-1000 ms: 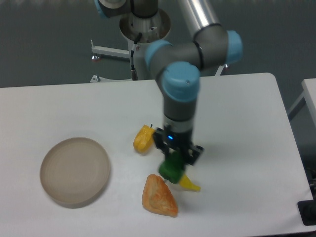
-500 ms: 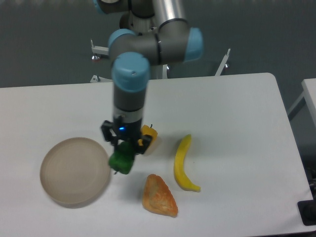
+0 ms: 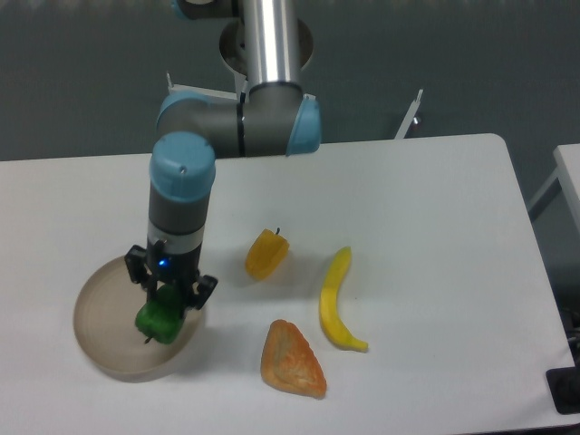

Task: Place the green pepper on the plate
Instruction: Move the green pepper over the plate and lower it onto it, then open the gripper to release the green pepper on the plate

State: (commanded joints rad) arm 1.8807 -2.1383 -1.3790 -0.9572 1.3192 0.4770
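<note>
glossy green pepper (image 3: 159,320), claw (image 3: 169,296) clamped, over plate (image 3: 100,335)

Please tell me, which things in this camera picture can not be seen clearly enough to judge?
- Whether the green pepper touches the plate or hangs just above it: the single high view cannot settle it.
- The fingertips of the tool: the pepper and the tool body hide where they press.
- The plate's right inner part: covered by the tool and pepper.
- The dark object at the right edge: cut off by the frame.
</note>
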